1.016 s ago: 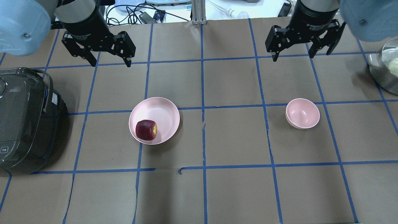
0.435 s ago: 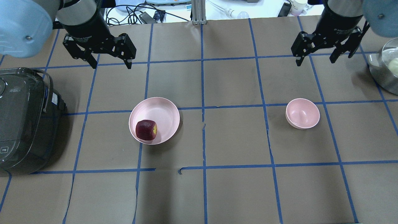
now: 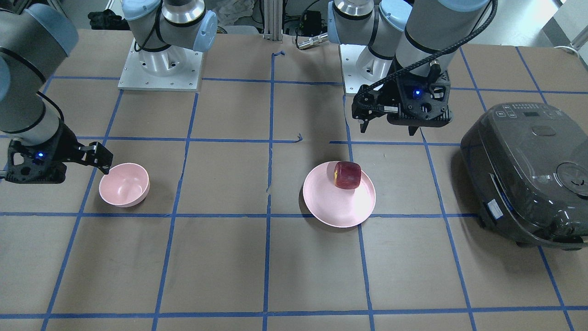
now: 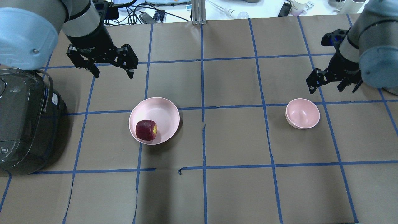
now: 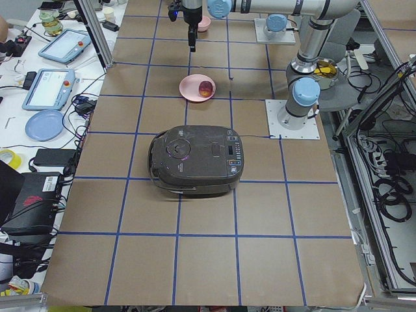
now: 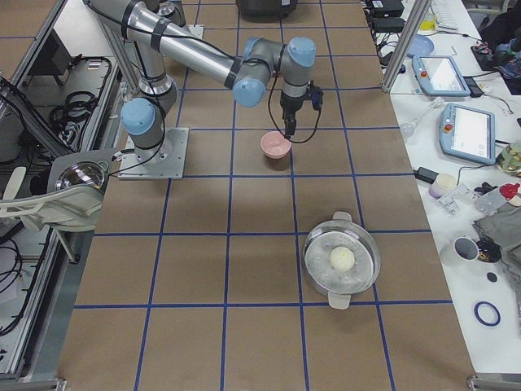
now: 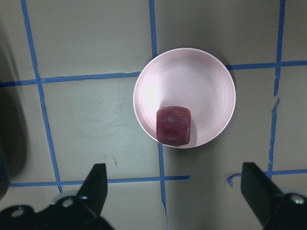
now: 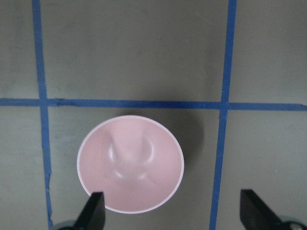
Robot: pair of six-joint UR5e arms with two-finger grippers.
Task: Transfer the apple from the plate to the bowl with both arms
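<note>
The dark red apple (image 4: 146,130) lies on the near-left part of the wide pink plate (image 4: 160,107), yellowish patch facing right. My left gripper (image 4: 113,74) is open and empty, hovering beyond the plate and a little to its left. The left wrist view shows the apple (image 7: 173,125) on the plate (image 7: 187,79) between the open fingers (image 7: 96,184). The small deep pink bowl (image 4: 302,113) stands empty on the right. My right gripper (image 4: 332,90) is open and empty, above and just beyond the bowl, to its right. The right wrist view shows the bowl (image 8: 130,165) below.
A dark grey rice cooker (image 4: 25,121) sits at the table's left edge, close to the plate's left. A metal pot (image 6: 342,259) with a pale round item stands at the far right end. Blue tape lines grid the brown table (image 4: 236,137).
My right gripper has swung right and nearer, from the far middle-right to just beyond the bowl. My left gripper has moved slightly nearer the plate. Both stay open. Apple, plate and bowl are unmoved.
</note>
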